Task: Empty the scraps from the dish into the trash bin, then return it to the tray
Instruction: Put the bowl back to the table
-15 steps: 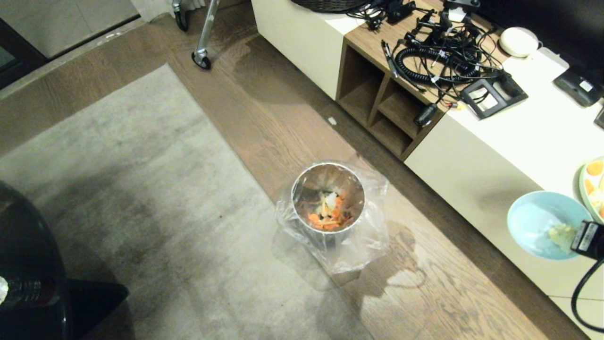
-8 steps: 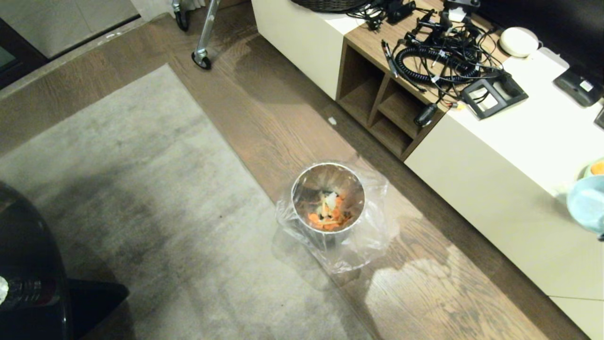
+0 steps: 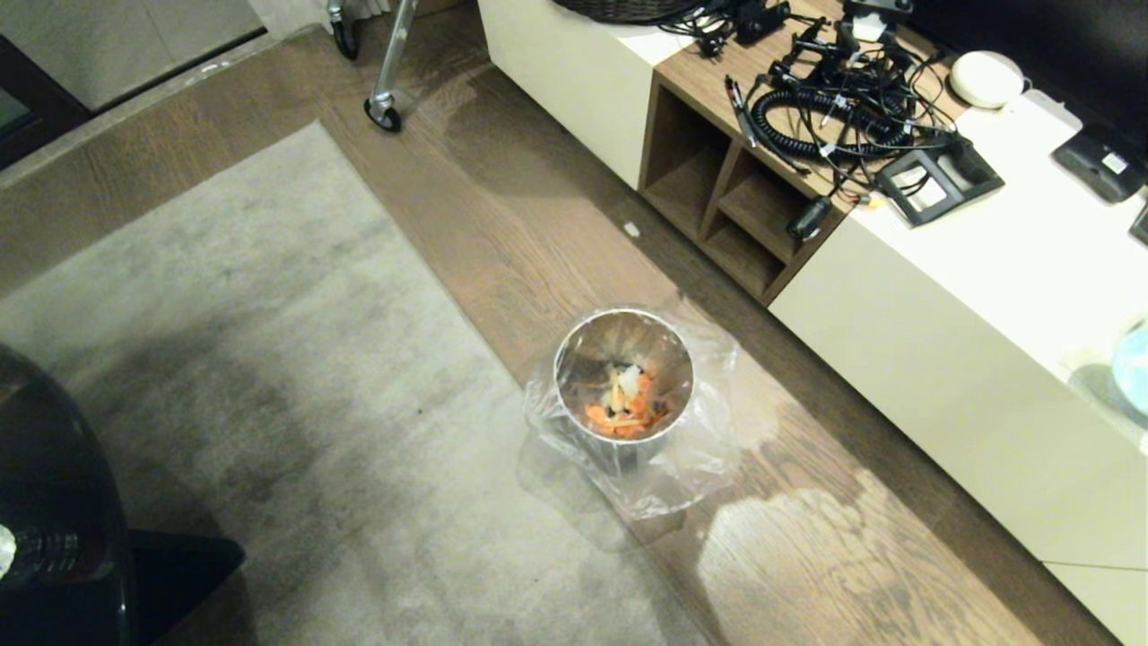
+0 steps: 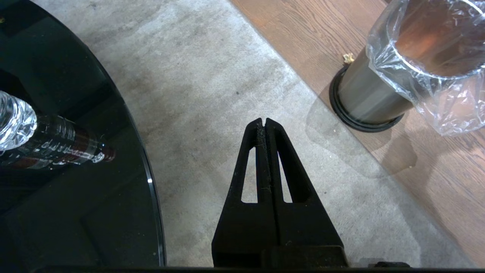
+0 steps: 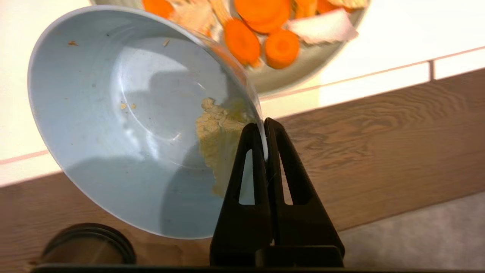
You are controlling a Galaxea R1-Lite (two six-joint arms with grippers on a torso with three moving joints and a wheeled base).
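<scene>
Clamped on the rim of the dish [image 5: 125, 117], the right gripper [image 5: 264, 131] is seen with its two black fingers pressed together on the thin edge, and the dish is held tilted on its side. Only a pale blue sliver of the dish is caught in the head view, at three o'clock by the frame edge, over the white cabinet top [image 3: 995, 260]. Inside the smooth pale bowl a smear of yellowish mash is stuck near the fingers, with a few crumbs scattered. Just beyond its rim, at twelve o'clock in the wrist view, a larger plate [image 5: 299, 68] loaded with orange slices and white pieces is seen on the cabinet. The trash bin [image 3: 623, 381] is placed on the wooden floor at the centre of the head view, its clear liner spread around it, with the scraps [image 3: 623, 408] lying at its bottom. At one o'clock a tangle of black cables [image 3: 825, 108] is piled on the cabinet. The left gripper [image 4: 264, 125] is held fully closed and empty over the grey rug [image 4: 212, 76], beside a dark glass table [image 4: 68, 197] bearing a bottle [image 4: 45, 144].
</scene>
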